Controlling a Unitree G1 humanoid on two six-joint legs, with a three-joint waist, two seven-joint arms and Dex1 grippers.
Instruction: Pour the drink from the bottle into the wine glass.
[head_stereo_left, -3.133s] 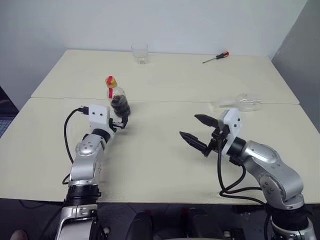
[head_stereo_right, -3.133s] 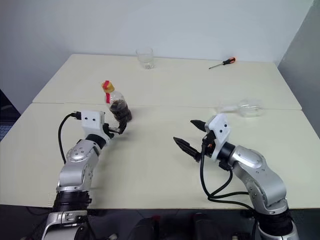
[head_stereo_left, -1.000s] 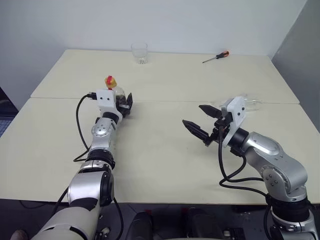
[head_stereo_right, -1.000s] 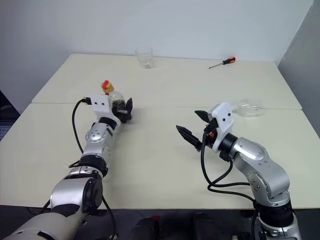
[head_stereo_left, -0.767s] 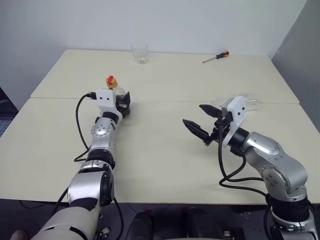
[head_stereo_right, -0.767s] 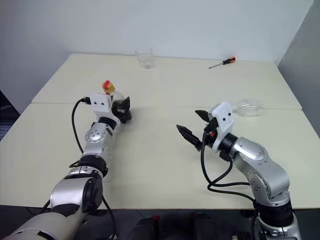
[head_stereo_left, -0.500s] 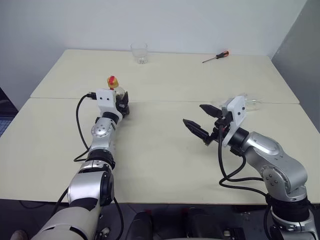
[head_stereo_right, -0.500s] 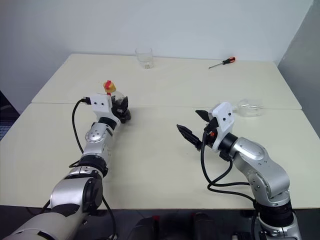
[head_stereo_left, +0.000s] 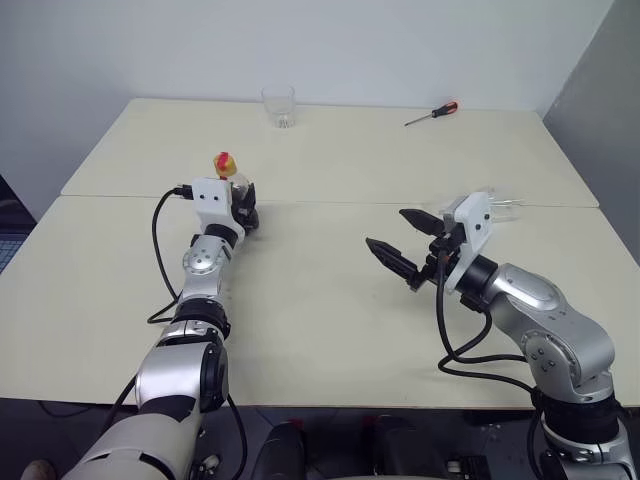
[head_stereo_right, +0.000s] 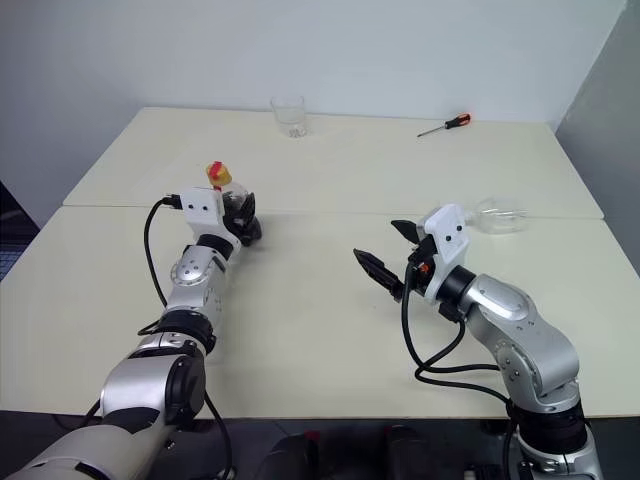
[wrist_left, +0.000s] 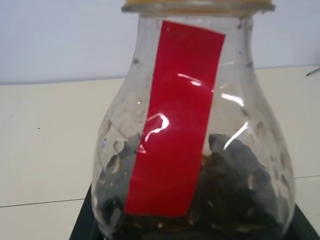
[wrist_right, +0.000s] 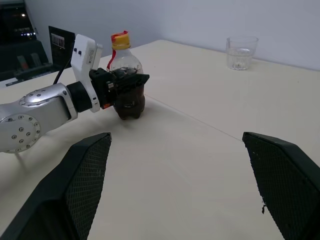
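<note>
Right wrist view: left gripper (wrist_right: 131, 80) clamped around bottle (wrist_right: 126, 95), fingers hugging middle of body; bottle upright on table (head_stereo_left: 320, 300), dark drink (wrist_left: 235, 185) in bottom part, yellow cap on. Right gripper (head_stereo_left: 398, 243) spread wide, holding nothing. Wine glass (head_stereo_right: 497, 215) lying on side just behind it. Tumbler (head_stereo_left: 279, 106) far beyond both.
</note>
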